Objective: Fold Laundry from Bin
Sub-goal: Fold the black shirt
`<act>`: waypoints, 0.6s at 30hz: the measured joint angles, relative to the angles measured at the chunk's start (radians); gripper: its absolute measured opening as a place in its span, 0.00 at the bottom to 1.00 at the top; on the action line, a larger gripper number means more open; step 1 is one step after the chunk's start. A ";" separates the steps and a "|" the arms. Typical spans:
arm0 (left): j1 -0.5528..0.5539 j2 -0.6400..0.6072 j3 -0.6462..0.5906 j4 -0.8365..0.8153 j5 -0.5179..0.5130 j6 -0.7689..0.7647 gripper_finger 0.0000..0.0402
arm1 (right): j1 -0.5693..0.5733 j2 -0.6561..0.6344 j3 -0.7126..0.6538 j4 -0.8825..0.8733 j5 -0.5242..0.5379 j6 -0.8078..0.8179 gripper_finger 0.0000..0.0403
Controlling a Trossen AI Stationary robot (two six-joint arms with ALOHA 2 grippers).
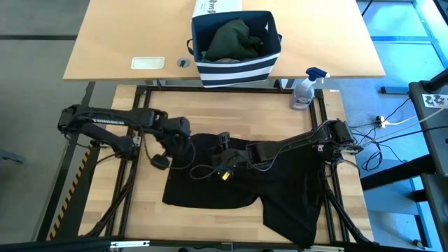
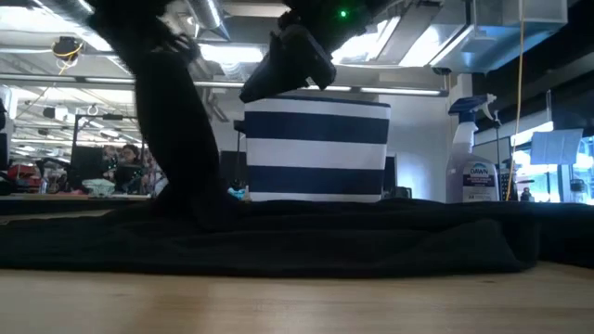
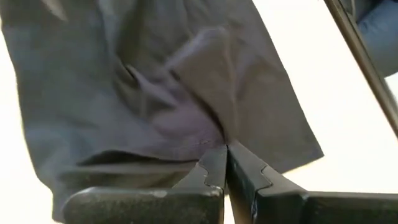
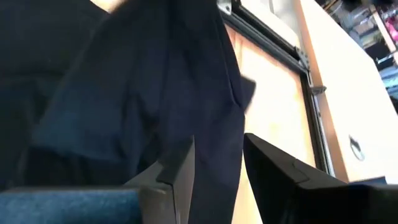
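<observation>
Black garment [image 2: 278, 237] on table [image 2: 297, 301], one part lifted in left gripper; striped bin [image 2: 316, 148] behind, spray bottle [image 2: 471, 153] beside.

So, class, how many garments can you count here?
2 visible: a black garment spread on the wooden table, and a dark green one in the striped bin. More may lie hidden underneath.

You had one black garment [image 1: 280, 189] spread on the table [image 1: 140, 210] and one dark green garment [image 1: 233, 40] in the single striped bin [image 1: 234, 70]. You also had one spray bottle [image 1: 306, 89] and two arms.
</observation>
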 joint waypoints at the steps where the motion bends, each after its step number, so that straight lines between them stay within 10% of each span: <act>1: -0.025 -0.010 0.000 -0.016 -0.009 -0.040 0.00 | 0.000 0.000 0.000 -0.006 0.000 0.006 0.34; 18: -0.379 -0.045 -0.319 0.152 -0.045 -0.660 0.00 | 0.003 -0.001 0.000 -0.116 -0.065 0.108 0.34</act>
